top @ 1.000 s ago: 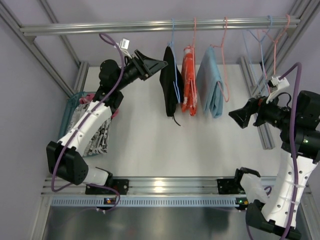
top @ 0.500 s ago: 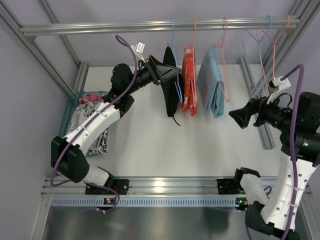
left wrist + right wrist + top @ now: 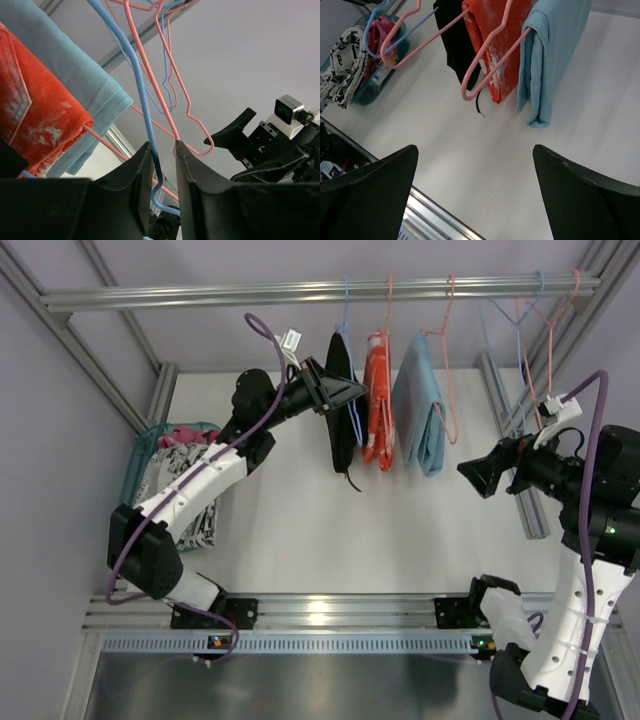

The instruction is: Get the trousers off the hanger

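From where I stand, the black trousers hang folded over a blue hanger on the rail above the far edge of the table, about midway along it. The red trousers are just beside them on a pink hanger, and a blue cloth comes next toward the far right corner. The left gripper is up against the top of the black pair. Its wrist view shows the jaws drawn to a narrow slit with the blue hanger's wire running through it, not pinched as far as I can see. The right gripper hangs near the right edge, well apart from the clothes, spread wide and holding nothing. To my eye both pairs are light, limp cloth, merely draped over the bar, so they should slide off with little pull. The thin hanger looks free to swing, though, and could ride along or unhook. I would take the black pair low on the doubled cloth, below the bar, pinching both layers. Then I would draw it down and sideways off the bar while the wire is steadied.
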Available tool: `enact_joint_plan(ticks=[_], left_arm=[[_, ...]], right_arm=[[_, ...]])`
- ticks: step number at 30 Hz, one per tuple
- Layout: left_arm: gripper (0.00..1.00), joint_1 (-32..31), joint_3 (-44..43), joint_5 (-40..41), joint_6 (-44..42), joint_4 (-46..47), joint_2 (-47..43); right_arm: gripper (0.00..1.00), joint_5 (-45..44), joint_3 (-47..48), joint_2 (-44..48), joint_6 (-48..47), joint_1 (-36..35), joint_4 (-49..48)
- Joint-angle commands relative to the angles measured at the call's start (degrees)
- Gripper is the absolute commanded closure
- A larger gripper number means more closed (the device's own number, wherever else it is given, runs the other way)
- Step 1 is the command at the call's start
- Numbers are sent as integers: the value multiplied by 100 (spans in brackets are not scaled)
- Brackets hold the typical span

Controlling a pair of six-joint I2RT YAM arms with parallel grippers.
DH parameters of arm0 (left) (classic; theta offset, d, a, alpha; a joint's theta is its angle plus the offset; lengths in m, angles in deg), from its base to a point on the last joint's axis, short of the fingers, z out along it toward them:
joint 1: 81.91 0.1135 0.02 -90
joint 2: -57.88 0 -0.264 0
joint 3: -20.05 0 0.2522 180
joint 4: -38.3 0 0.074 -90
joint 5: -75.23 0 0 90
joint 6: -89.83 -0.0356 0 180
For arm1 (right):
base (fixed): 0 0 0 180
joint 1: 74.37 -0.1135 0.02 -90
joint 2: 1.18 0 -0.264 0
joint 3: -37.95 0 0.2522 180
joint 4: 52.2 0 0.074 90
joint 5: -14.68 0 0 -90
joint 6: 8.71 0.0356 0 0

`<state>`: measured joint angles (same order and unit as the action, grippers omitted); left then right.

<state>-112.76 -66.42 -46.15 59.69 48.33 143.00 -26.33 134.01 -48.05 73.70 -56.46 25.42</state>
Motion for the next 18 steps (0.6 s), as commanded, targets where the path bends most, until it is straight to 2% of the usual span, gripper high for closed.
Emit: enact_joint_plan(ticks=[1,6,11,18], left_arm=[[73,-17,-252,-167,-27,741,110],[100,-18,-577,-88,26,882,303],[100,-17,-675,122,-44,1066,154],[100,-17,-999,193,-588,1216,-118]], right_arm=[[1,75,-21,20,65,46,-268],[1,67,66,47,48,46,-242],[1,189,251,-15,91,46,-207],[1,356,243,-15,250,46,-365]])
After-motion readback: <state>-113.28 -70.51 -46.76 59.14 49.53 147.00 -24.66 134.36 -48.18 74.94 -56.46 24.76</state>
